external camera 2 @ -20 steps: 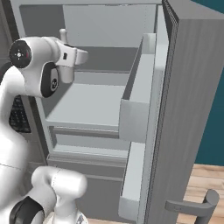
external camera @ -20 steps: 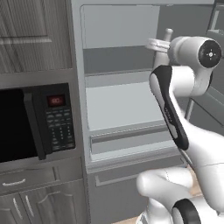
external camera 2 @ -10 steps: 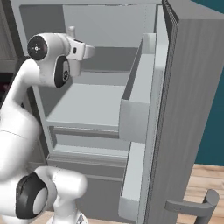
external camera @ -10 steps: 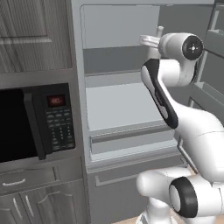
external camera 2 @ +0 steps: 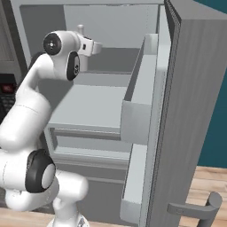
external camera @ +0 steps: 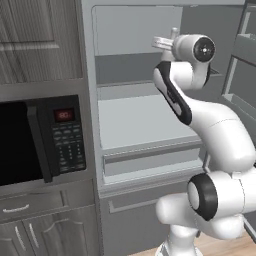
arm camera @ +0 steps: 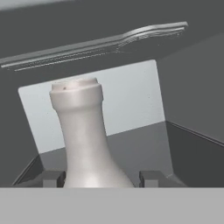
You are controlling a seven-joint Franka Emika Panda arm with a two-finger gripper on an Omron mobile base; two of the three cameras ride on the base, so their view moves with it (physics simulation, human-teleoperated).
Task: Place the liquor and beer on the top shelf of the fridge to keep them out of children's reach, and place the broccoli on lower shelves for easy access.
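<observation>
Silver-grey on the outside and pale within, the fridge (external camera: 150, 125) is shown with its door (external camera 2: 190, 111) swung wide open at the right edge of the right base view. Inside the cabinet, a darker grey top shelf (external camera: 130, 67) is seen above a wide whitish lower shelf (external camera: 145, 120) with a grey front rim, and below that a drawer front (external camera: 150, 162). Both boards are seen bare where they are not hidden by the arm. Two grey racks (external camera 2: 142, 88) are carried on the inner face of the door; their contents cannot be made out.

The gripper (arm camera: 100, 177) is raised to the level of the top shelf, at its right-hand part in the left base view. The liquor (arm camera: 83, 131), a pale beige-white bottle with a long neck, is clasped between the two dark fingertips (arm camera: 52, 178) around its shoulder, and it is held upright with its neck reaching up toward the fridge ceiling. Behind it the pale back wall (arm camera: 127, 96) and the dark grey shelf floor are visible. Whether the bottle's base touches the shelf cannot be told.

A black microwave (external camera: 40, 140) is set in the wooden cabinets (external camera: 35, 40) beside the left edge of the fridge.
</observation>
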